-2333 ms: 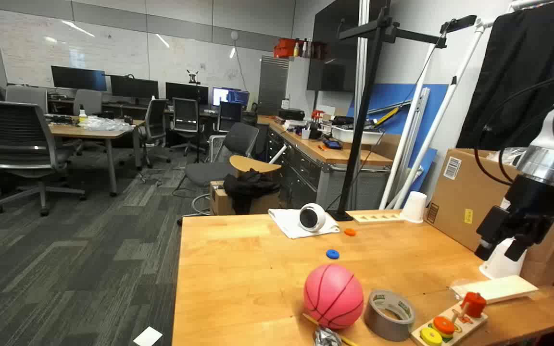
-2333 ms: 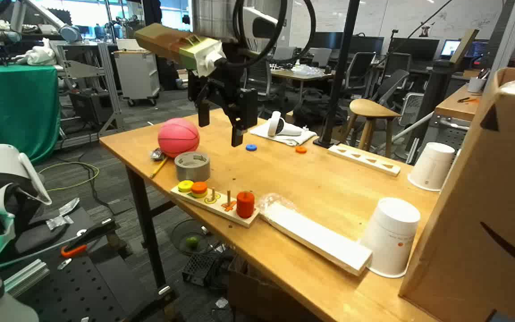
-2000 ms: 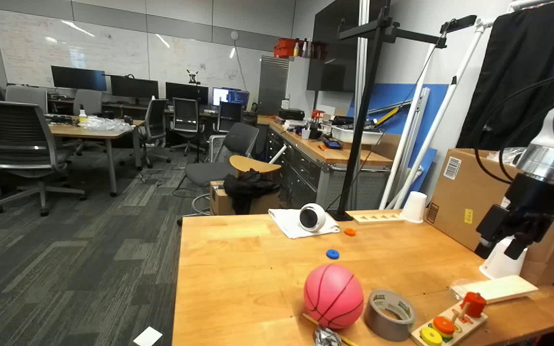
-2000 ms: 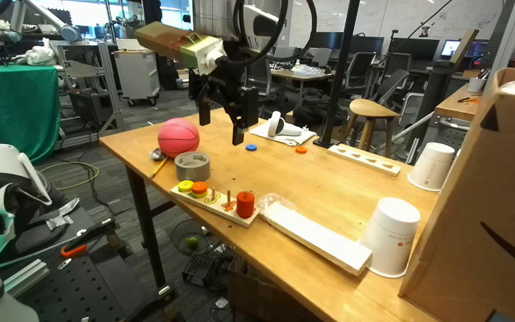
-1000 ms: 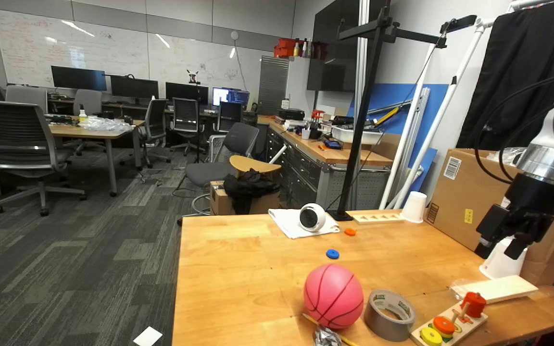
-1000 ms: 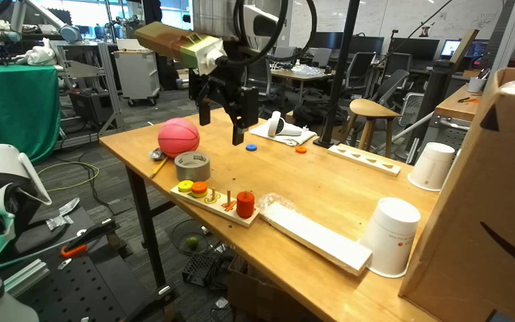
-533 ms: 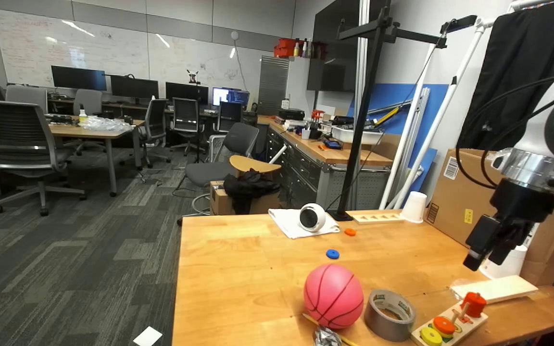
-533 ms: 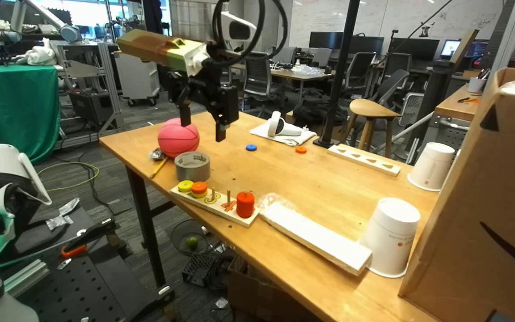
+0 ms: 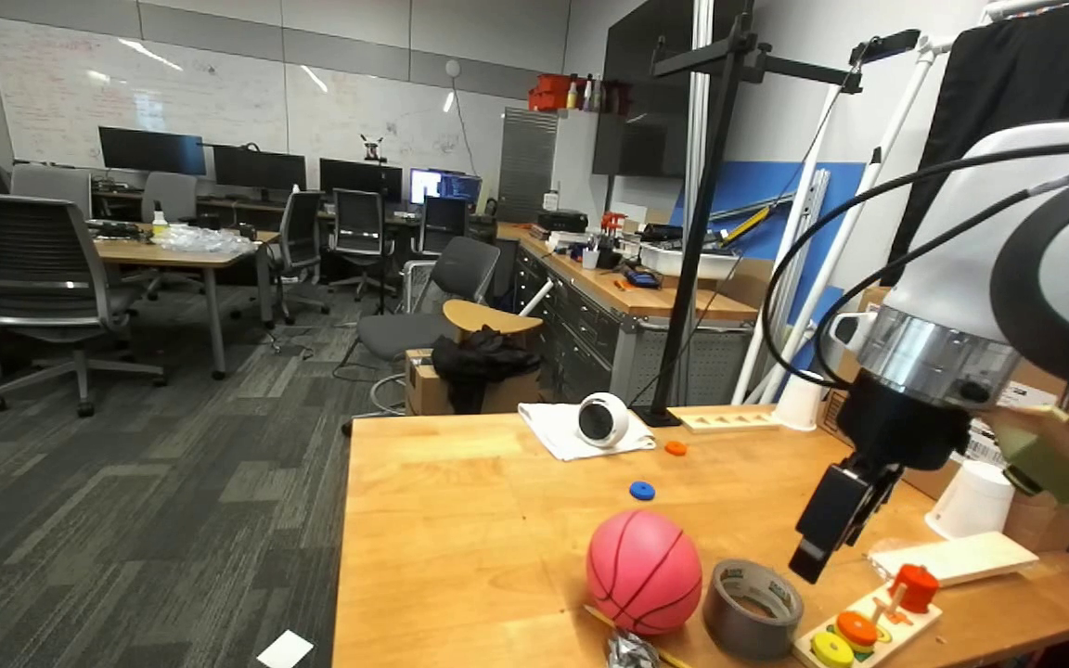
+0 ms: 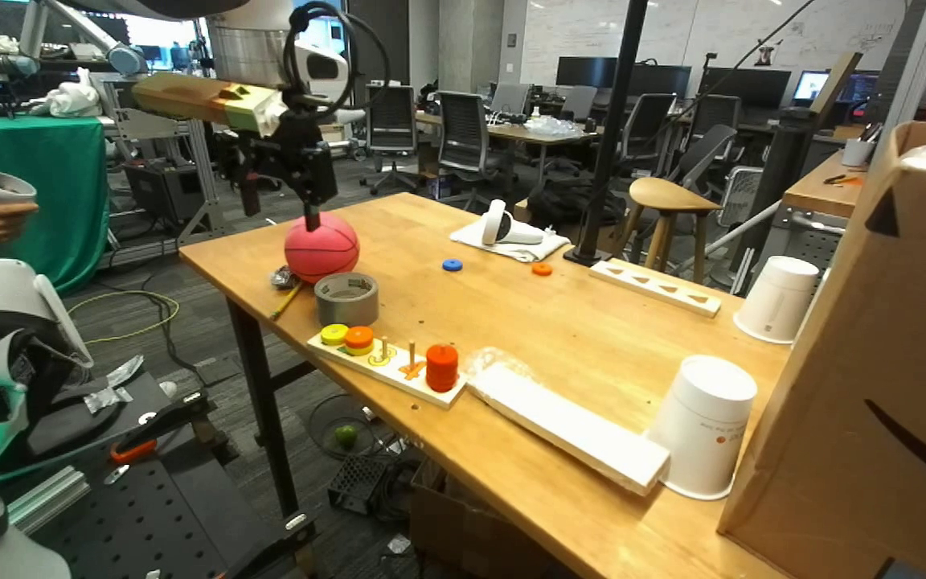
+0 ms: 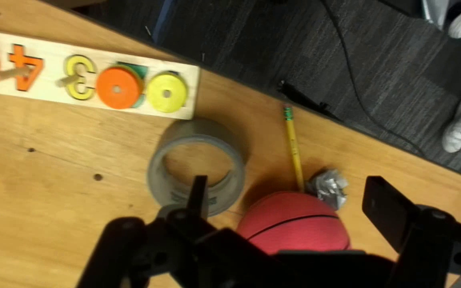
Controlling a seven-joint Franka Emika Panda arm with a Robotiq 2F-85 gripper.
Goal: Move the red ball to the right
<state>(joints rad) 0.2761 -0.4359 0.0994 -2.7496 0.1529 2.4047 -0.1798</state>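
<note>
"Well, how does your red ball (image 10: 328, 259) look?"

"Pinkish, with dark basketball seams, near the left corner of the tabletop (image 10: 559, 322) in an exterior view. A grey tape roll (image 10: 348, 310) sits just beside it; your gripper (image 10: 281, 218) hangs in the air, jaws spread wide."

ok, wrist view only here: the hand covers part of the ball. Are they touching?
Observer: No, an exterior view shows a gap between the hand and the ball.
Operator: Anything flat on the table outside my frame?
Observer: A blue disc, roughly between the ball and the white cloth.
Operator: Anything standing?
Observer: Two white cups, upside down beside the cardboard box.
</note>
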